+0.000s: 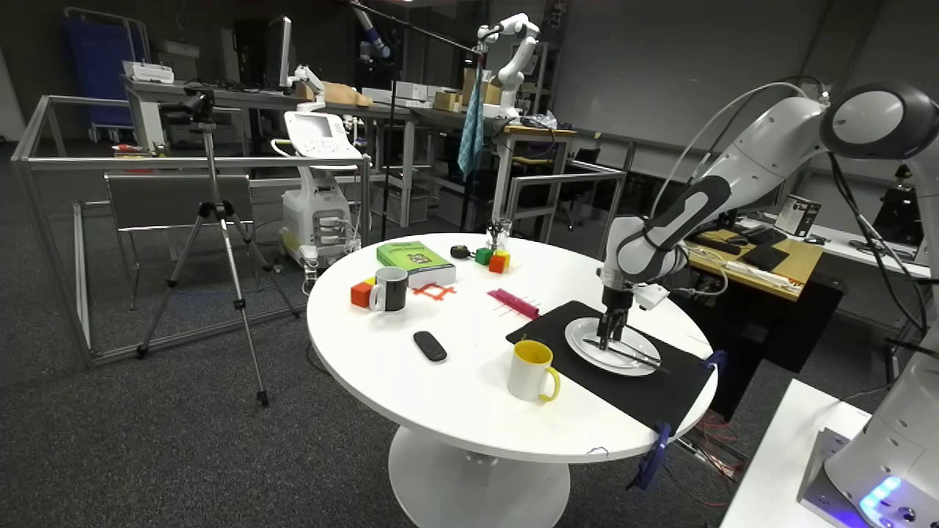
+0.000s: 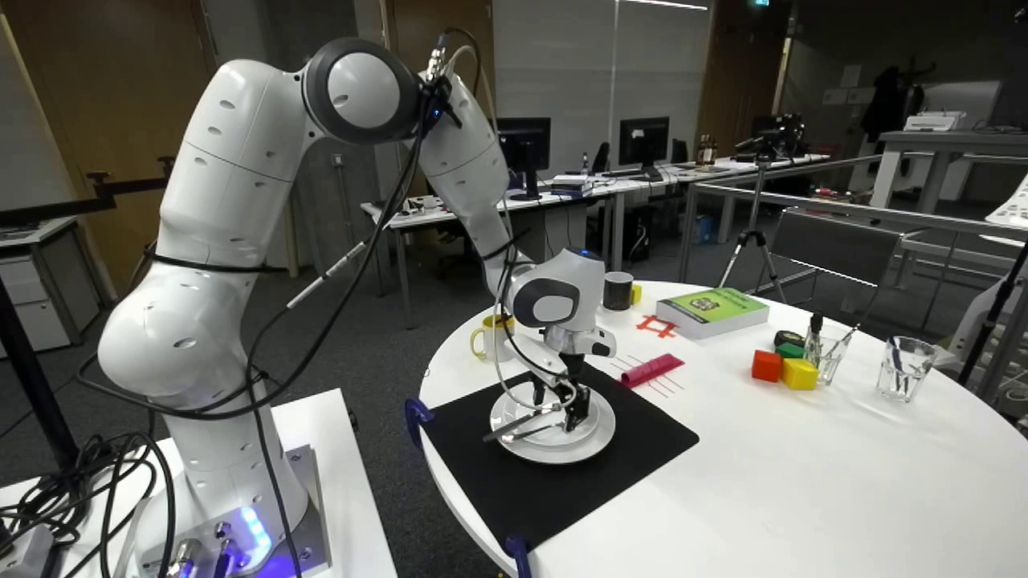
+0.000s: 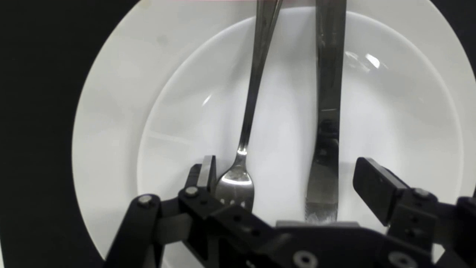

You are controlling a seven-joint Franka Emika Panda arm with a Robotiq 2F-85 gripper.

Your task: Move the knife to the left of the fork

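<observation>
In the wrist view the knife (image 3: 329, 93) lies to the right of the fork (image 3: 253, 85), both resting on white dishware, a plate (image 3: 108, 123). Their handles run out of the top of that view; part of the fork's tines is covered by the gripper's left side. My gripper (image 3: 285, 169) is open, its left finger just left of the fork's head and its right finger to the right of the knife. Both pieces lie in the gap, and neither is gripped. In both exterior views the gripper (image 1: 609, 340) (image 2: 556, 411) points down, low over the plate.
Under the plate is a black mat (image 2: 514, 498), clamped at the table edge by blue clamps (image 1: 649, 458). Nearby stand a yellow-and-white mug (image 1: 527, 378) and a pink object (image 2: 652, 369). Farther off are a remote (image 1: 430, 346), a book (image 2: 711, 311), a black mug (image 1: 395, 292) and glasses (image 2: 906, 369).
</observation>
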